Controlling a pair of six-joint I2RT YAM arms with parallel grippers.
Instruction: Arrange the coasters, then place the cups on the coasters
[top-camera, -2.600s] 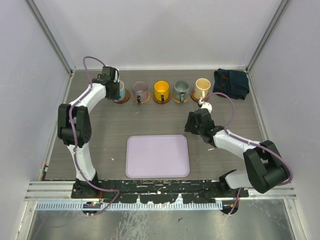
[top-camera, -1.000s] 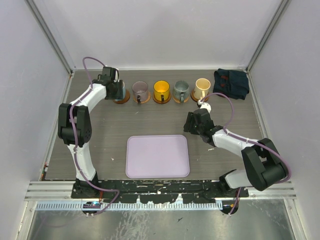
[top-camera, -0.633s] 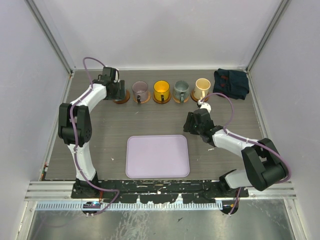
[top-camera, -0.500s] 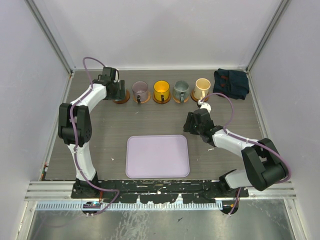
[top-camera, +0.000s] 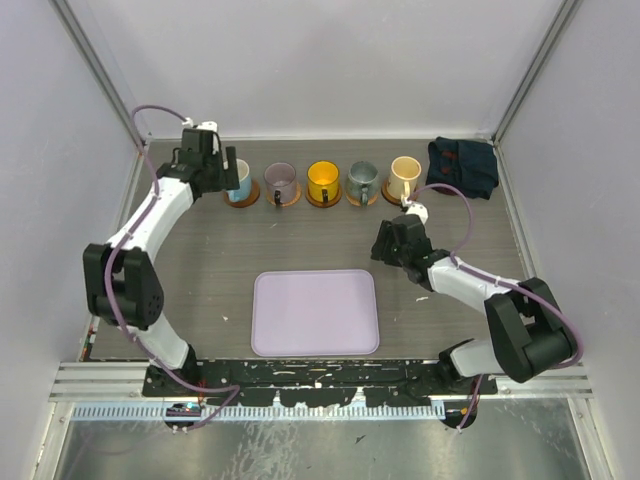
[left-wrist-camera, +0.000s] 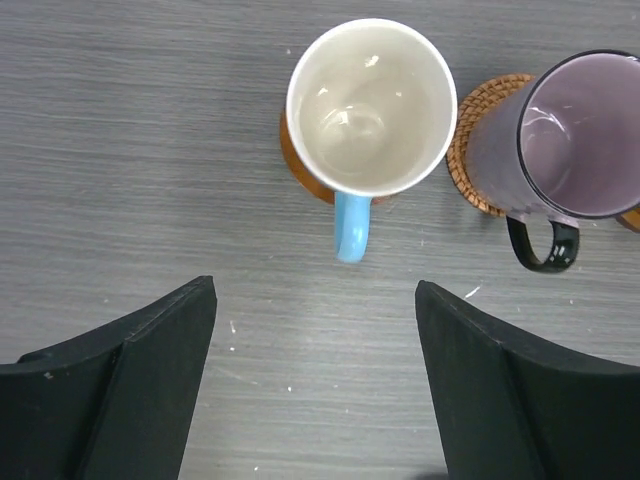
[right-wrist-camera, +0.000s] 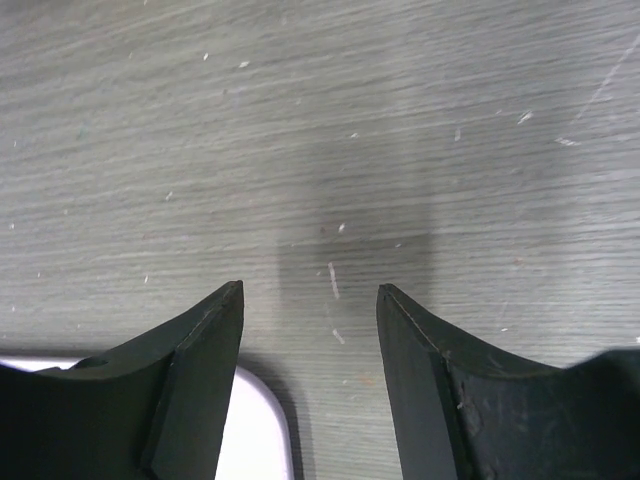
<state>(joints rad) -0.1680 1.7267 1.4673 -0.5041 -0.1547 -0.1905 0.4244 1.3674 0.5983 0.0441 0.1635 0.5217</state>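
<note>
Nearest the arm bases, the flat lavender rectangular tray (top-camera: 315, 312) lies at the near middle of the dark grey wood-grain table (top-camera: 200, 260). Just past its far right corner, the right gripper (top-camera: 385, 245) hangs low over bare tabletop. The wrist view shows its jaws (right-wrist-camera: 310, 290) spread with nothing between them and the tray's rounded corner (right-wrist-camera: 255, 440) just beside the left finger. Further back comes the row of five mugs along the far side, each on its own round brown coaster (top-camera: 323, 203). From left to right they are the cream mug with light-blue outside (top-camera: 240, 180), the translucent purple-grey mug (top-camera: 280, 181), the bright yellow-orange mug (top-camera: 322, 180), the grey-teal mug (top-camera: 361, 179) and the pale cream-beige mug (top-camera: 404, 176). At the far left the left gripper (top-camera: 215, 172) sits just beside the cream mug with light-blue outside. In its own wrist view its jaws (left-wrist-camera: 315, 290) are spread wide and hold nothing, and that mug (left-wrist-camera: 372, 105) stands upright and clear of both fingers, its blue handle pointing back at the gripper. The purple-grey neighbour (left-wrist-camera: 575, 140) rests on a woven disc (left-wrist-camera: 468, 150). In the far right corner lies the crumpled dark blue cloth (top-camera: 462, 166), well apart from both grippers.
</note>
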